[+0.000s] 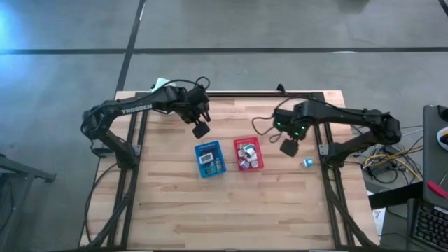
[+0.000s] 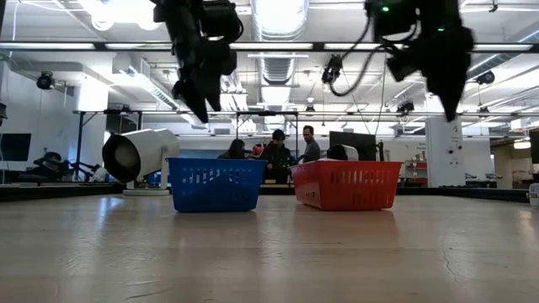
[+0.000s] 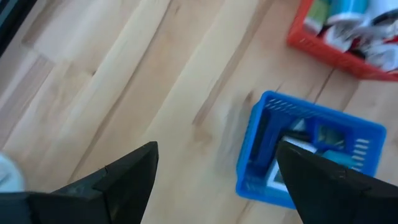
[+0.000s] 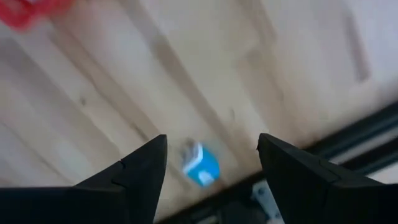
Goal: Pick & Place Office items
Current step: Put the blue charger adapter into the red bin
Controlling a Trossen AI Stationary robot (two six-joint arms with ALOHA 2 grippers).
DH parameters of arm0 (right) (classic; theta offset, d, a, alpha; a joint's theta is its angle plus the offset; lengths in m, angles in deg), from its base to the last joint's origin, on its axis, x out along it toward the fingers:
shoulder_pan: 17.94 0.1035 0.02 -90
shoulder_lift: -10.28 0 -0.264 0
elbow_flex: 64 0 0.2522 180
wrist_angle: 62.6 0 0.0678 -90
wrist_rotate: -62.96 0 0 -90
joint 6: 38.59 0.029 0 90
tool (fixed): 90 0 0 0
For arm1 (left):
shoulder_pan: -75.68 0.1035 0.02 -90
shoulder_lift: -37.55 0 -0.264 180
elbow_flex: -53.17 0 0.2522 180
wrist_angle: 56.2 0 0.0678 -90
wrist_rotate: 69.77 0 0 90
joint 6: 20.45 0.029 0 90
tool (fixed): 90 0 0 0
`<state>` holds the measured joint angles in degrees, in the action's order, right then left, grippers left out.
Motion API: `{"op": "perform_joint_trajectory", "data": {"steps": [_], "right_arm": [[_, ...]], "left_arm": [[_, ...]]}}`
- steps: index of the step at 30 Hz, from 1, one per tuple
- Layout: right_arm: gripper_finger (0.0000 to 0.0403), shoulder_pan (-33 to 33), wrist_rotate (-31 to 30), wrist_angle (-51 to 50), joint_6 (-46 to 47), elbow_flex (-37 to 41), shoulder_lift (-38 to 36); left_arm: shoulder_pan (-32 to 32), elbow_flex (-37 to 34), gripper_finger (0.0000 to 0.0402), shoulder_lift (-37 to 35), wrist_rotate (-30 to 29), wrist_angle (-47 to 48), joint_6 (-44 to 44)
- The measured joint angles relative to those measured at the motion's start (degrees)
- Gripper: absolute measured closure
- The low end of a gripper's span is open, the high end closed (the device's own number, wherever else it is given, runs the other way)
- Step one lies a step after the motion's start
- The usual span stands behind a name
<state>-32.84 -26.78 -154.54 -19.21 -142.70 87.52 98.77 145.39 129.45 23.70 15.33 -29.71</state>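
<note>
- One small teal-and-white office clip (image 4: 201, 164) lies alone on the pale wooden table (image 1: 280, 203), near its right edge, apart from the red plastic basket (image 1: 248, 154).
- We hang the right gripper (image 4: 211, 165) above it, jaws parted, empty.
- We should centre, descend, then close.
- Left gripper (image 3: 217, 168) waits wide by the blue basket (image 3: 311, 155).

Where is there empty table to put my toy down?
The whole front of the table, nearer than the blue tray and red tray, is bare. Bare too left of the blue tray. Crowded: the narrow gap between the trays, and by the small teal piece.
</note>
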Motion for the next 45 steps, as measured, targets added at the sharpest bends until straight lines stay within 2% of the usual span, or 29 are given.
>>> {"op": "perform_joint_trajectory", "data": {"steps": [7, 13, 18, 25, 30, 36, 45], "right_arm": [[0.0155, 0.1, 4.9, -5.6, 1.8, 8.1, -9.2], [0.0156, 0.1, 9.6, -6.1, 2.9, 11.2, -16.9], [0.0154, 0.2, 13.5, -5.9, -0.8, 12.6, -20.3], [0.0156, 0.1, 13.8, -7.9, -7.3, 19.2, -20.4], [0.0163, 0.4, 9.1, -7.5, -10.4, 19.3, -18.7], [0.0162, 0.4, 8.7, -6.6, -10.6, 19.1, -16.0], [0.0161, 0.4, 9.2, 6.1, -11.6, 18.7, -15.3]], "left_arm": [[0.0, 0.0, 0.0069, 0.0, 0.6, -2.1, 1.0], [0.0, 0.0, 0.0069, 0.0, 1.5, -2.4, 1.8], [-0.6, 0.0, 0.0069, 0.1, 1.7, -3.2, -1.4], [-1.9, 0.0, 0.0069, 0.1, 1.7, -4.6, -6.0], [-2.8, 0.0, 0.0069, 0.1, 1.7, -4.8, -7.2], [-3.9, 0.0, 0.0069, 0.1, 1.7, -4.8, -7.2], [-4.6, 0.0, 0.0069, 0.1, 1.7, -4.8, -5.6]]}}
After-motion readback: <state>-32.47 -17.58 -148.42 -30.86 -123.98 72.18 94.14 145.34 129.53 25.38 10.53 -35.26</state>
